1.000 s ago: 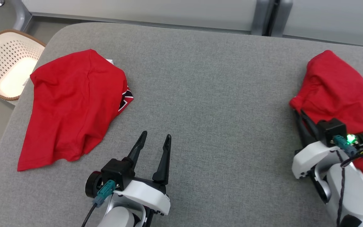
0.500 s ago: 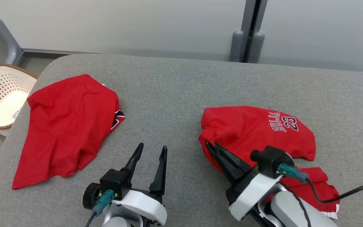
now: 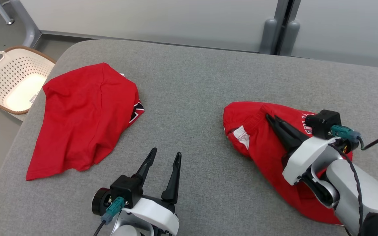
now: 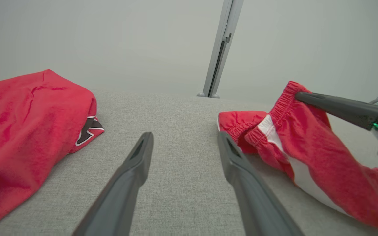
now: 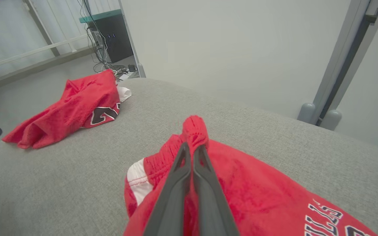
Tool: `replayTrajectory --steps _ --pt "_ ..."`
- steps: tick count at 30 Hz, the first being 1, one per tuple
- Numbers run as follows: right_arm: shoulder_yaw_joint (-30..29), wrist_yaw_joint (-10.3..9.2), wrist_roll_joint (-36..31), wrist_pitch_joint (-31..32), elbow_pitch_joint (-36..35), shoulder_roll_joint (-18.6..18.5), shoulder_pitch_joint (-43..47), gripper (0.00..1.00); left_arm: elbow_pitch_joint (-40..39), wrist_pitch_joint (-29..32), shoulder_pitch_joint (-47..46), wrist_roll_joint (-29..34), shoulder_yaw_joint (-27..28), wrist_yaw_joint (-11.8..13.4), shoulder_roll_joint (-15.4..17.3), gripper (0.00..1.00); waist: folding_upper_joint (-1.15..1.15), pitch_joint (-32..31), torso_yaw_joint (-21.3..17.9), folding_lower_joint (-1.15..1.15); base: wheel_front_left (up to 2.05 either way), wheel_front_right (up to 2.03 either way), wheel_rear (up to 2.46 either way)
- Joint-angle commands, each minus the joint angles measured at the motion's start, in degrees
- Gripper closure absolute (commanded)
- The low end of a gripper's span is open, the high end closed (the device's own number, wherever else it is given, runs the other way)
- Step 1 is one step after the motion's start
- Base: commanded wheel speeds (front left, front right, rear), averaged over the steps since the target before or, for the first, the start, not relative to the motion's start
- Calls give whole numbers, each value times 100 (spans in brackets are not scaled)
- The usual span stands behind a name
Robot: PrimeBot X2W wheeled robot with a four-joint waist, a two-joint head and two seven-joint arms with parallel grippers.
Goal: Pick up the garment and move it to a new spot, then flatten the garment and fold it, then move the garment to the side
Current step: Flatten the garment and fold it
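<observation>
Right pincer (image 3: 268, 117) clamps the waistband of the shorts (image 3: 258, 147) at 3 o'clock on the worktop (image 3: 192, 82), lifting that edge. Left pincer (image 3: 166, 151) hovers at 6 o'clock, wide open and empty. Another red garment (image 3: 84, 114) lies at 9 o'clock

1. The garment (image 3: 260, 154) lies on the bench's (image 3: 192, 75) right half.
2. A second cloth (image 3: 84, 114) lies on its left half, well apart.
3. A basket (image 3: 15, 82) sits beyond the bench's left edge.
</observation>
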Motion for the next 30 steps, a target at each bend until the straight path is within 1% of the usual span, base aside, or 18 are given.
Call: replayTrajectory --steps 1,3,4,5,7,8,9,10,13,15,18,21,23,24,27,30 --pt "29 -2 8 12 49 -15 -78 100 -19 -11 -119 -24 4 19 21 0 0 69 64 0 0 0 0" --pt "134 -2 45 23 286 -50 -230 100 -31 -11 -144 -44 -22 30 21 0 0 123 98 0 0 0 0" --pt "196 -2 50 23 389 -57 -301 77 -35 -11 -147 -58 -26 38 21 0 0 148 105 0 0 0 0" --pt "272 -2 46 19 493 -60 -370 77 -39 -10 -154 -68 -35 42 21 0 0 171 107 0 0 0 0" --pt "382 -2 -25 -36 756 -79 -527 83 -49 -11 -201 -76 -46 63 21 0 0 215 94 0 0 0 0" --pt "472 -2 -139 -87 892 -90 -620 80 -51 -11 -229 -87 -58 66 21 0 0 235 83 0 0 0 0" --pt "541 -2 -252 -137 1050 -74 -694 33 -54 -11 -255 -102 -70 69 21 0 0 251 71 0 0 0 0" --pt "571 -2 -317 -194 1221 -36 -761 0 -51 -11 -270 -106 -80 74 21 0 0 262 58 0 0 0 0" --pt "479 -3 -584 -429 1813 123 -978 0 -22 -11 -280 -103 -85 80 21 0 0 258 0 0 0 0 0" --pt "408 -2 -671 -563 2097 307 -1038 0 -13 -11 -294 -97 -57 96 22 0 0 224 -60 0 0 0 0" --pt "312 -2 -763 -734 2332 447 -1090 0 6 -10 -250 -54 -13 80 21 0 0 154 -184 0 0 0 0" --pt "104 -2 -822 -846 2357 520 -1018 0 26 -11 -185 7 39 54 21 0 0 36 -340 0 0 0 0" --pt "-124 -2 -888 -867 2251 534 -880 0 29 -11 -144 58 124 46 21 0 0 -59 -474 0 0 0 0" --pt "-294 -2 -945 -872 2082 511 -828 0 26 -10 -120 81 168 42 22 0 0 -104 -548 0 0 0 0" --pt "-952 -2 -1179 -872 1469 423 -387 0 15 -10 -72 157 312 14 22 0 0 -243 -775 0 0 0 0" --pt "-1663 -2 -1514 -873 690 461 272 0 19 -10 40 229 446 -21 22 0 0 -387 -985 0 0 0 0"
